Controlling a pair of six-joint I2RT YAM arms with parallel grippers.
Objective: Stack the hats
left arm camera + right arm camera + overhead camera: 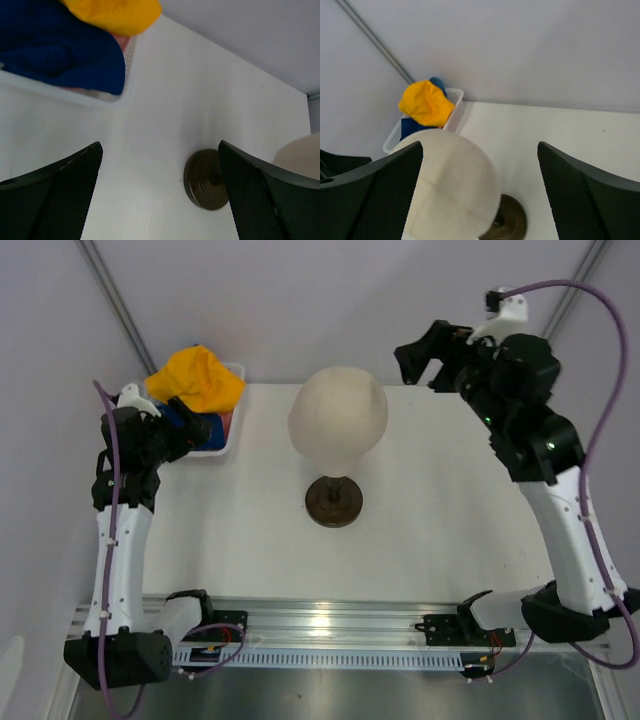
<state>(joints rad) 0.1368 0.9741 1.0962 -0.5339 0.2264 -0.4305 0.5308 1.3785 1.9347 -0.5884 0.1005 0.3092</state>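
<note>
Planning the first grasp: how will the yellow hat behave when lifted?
The yellow hat looks crumpled, draped over the pile in the basket, so probably floppy and will sag from a pinch. Soft cloth suggests light. Resting on the dark blue hat, it might drag that along.

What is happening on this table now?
Nothing is being handled yet. Both arms hover with open, empty grippers: the left gripper by the white basket, the right gripper at the far right. The yellow hat lies on a dark blue hat in the basket; the mannequin head stands bare in the middle.
</note>
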